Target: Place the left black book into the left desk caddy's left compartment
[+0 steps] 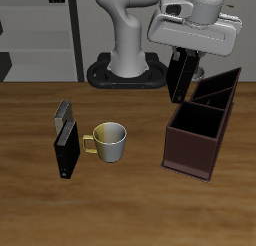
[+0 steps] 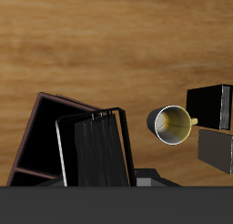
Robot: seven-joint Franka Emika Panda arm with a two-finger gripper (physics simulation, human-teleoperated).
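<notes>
Item: left black book (image 1: 181, 76), a thin, plain black hardcover slab, held upright in the air under the gripper (image 1: 185, 56), to the left of the back end of the left desk caddy (image 1: 203, 125). Fingers are clamped on the upper edge of the book; the wrist view shows the book (image 2: 95, 147) hanging directly below the camera, its glossy cover catching faint streaks of light. It is clear of the desk (image 1: 130, 205) and not yet inside any compartment.

Handling, as judged: rigid board, flat-sided, probably light; smooth covers may slip or swing if pinched at a corner, so a hold across the middle of the top edge suits it best. A thin slab is likely to catch on the slanted rim or a divider if lowered tilted.

Caddy: dark reddish-brown box, slanted rim, black interior, two dividers making three compartments; matte, wood-like walls.

Other entries: metal mug (image 1: 109, 140) with a yellowish handle, rounded and shiny, standing well apart from the caddy; short black book (image 1: 67, 150) with a greyish face, upright beside the mug; grey book (image 1: 63, 115) just behind it. Desk surface: brown wood grain, flat.
</notes>
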